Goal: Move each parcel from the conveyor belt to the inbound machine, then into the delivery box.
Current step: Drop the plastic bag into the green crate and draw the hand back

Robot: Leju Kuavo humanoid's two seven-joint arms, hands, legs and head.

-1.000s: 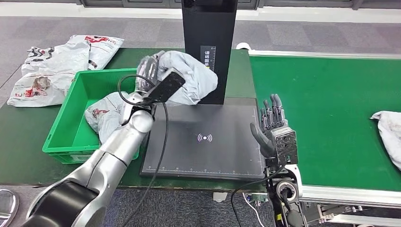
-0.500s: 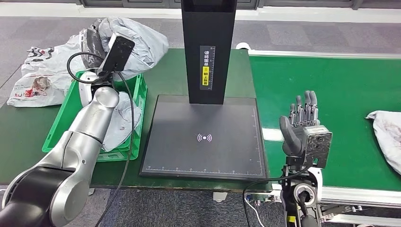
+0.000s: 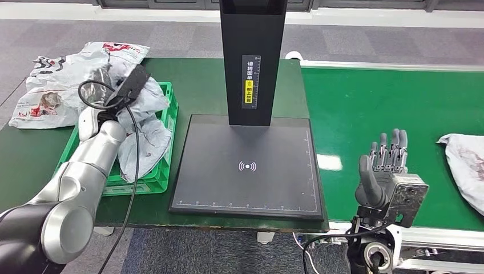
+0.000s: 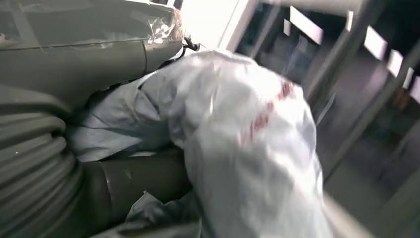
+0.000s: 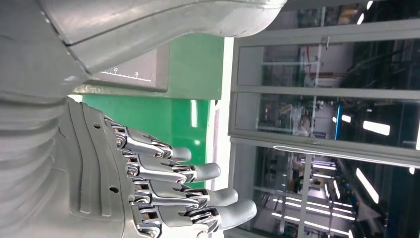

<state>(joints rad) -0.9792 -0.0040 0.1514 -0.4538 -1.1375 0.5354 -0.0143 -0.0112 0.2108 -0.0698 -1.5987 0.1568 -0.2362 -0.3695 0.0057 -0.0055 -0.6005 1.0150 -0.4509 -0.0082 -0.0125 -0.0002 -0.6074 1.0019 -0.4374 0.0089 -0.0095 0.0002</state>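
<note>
The desk (image 3: pixel 197 71), covered in dark green, carries the whole station, with the bright green conveyor belt (image 3: pixel 394 108) butted against it so parcels arrive within the right arm's reach. At the middle stands the inbound machine (image 3: pixel 251 160), a black column over a flat scan plate, its plate bare, which suggests the scanning step for the held parcel is done. Beside it, toward the robot's left, sits the green delivery box (image 3: pixel 165 137), close enough for a short carry from the plate. Over that box the left robot hand (image 3: pixel 114 85) is clenched around a grey parcel (image 3: pixel 149 97), the wrist view showing crumpled film bunched against its thumb; another grey bag lies in the box beneath. The right robot hand (image 3: pixel 383 165) hangs over the belt's near edge, released, fingers straight and apart, likely waiting for the next parcel (image 3: pixel 465 165) lying further along the belt.
</note>
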